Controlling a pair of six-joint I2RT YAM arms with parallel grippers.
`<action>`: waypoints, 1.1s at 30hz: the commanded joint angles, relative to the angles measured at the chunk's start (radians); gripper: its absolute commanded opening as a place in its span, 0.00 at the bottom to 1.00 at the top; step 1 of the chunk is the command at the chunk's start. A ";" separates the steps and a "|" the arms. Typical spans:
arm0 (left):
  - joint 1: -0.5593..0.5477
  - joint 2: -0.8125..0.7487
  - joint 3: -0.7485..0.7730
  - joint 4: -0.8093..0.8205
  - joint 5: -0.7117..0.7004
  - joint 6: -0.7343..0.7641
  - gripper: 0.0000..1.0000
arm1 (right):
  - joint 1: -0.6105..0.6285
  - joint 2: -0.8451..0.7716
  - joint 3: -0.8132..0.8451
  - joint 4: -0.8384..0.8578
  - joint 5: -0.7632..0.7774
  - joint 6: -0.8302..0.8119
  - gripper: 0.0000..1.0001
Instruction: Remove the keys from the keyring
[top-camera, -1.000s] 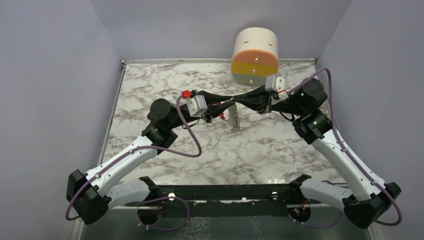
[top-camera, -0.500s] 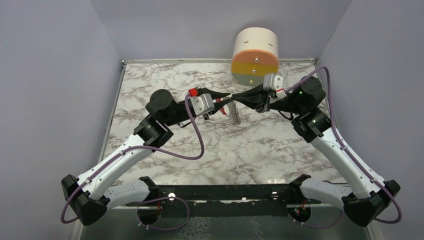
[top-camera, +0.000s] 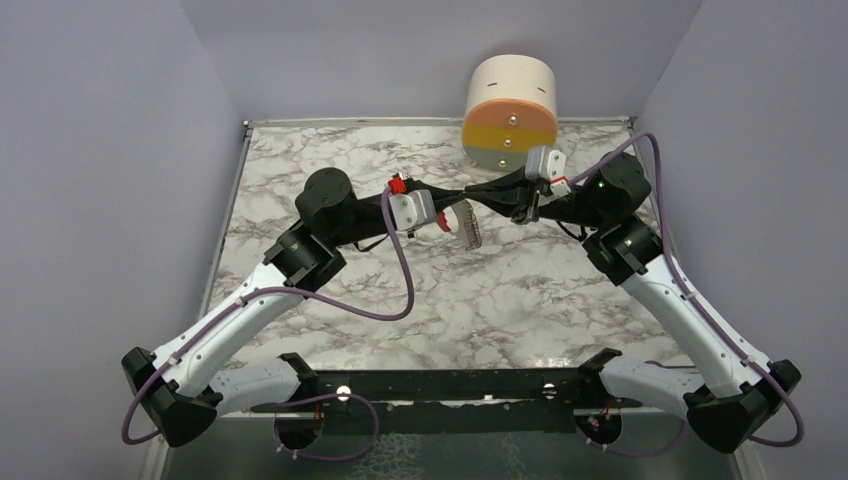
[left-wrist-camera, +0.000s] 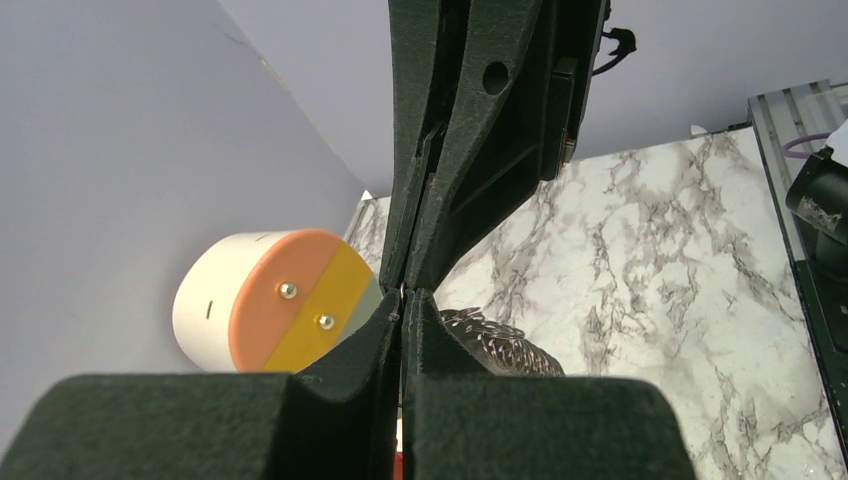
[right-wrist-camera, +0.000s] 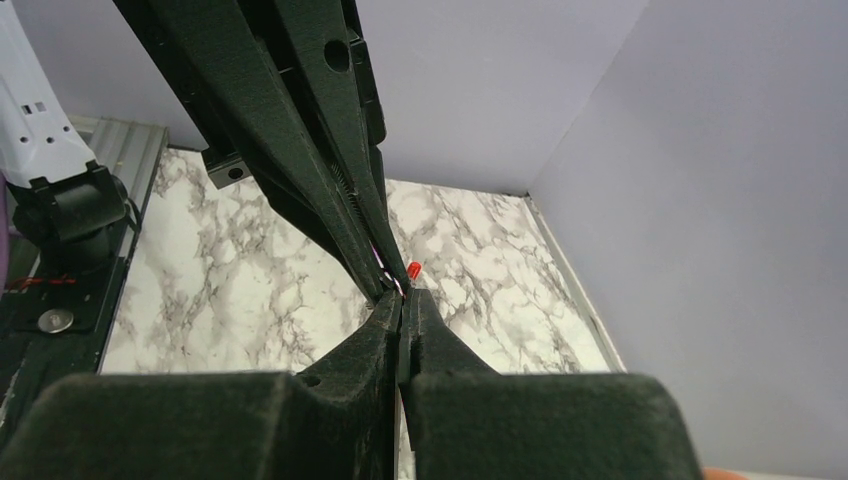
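Note:
My left gripper (top-camera: 464, 198) and right gripper (top-camera: 476, 196) meet tip to tip above the middle of the marble table (top-camera: 520, 290). Both are shut on the tiny keyring (left-wrist-camera: 402, 288), which shows only as a thin metal sliver between the tips. The silvery chain-like strip (top-camera: 470, 226) of the keys hangs under the meeting point; it also shows in the left wrist view (left-wrist-camera: 500, 345). The red key piece (right-wrist-camera: 413, 270) peeks out beside the tips in the right wrist view; most of it is hidden. The left gripper (left-wrist-camera: 402, 298) and right gripper (right-wrist-camera: 403, 298) have their jaws pressed together.
A white cylinder with an orange and yellow face (top-camera: 509, 112) stands at the back of the table, close behind the right wrist; it also shows in the left wrist view (left-wrist-camera: 270, 312). Grey walls close in the left, right and far sides.
The left arm has turned its gripper a little, its tips still at the meeting point. The hanging strip has swung and risen a little. The right arm has barely moved.

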 joint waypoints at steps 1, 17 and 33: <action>0.007 -0.014 0.010 0.004 0.024 0.044 0.00 | 0.023 -0.013 0.013 -0.014 -0.023 0.015 0.01; 0.007 -0.032 0.055 -0.157 -0.063 0.102 0.00 | 0.023 -0.061 -0.021 0.021 0.021 0.015 0.01; 0.007 -0.038 0.055 -0.163 -0.025 0.127 0.31 | 0.023 -0.057 -0.021 0.015 0.000 0.016 0.01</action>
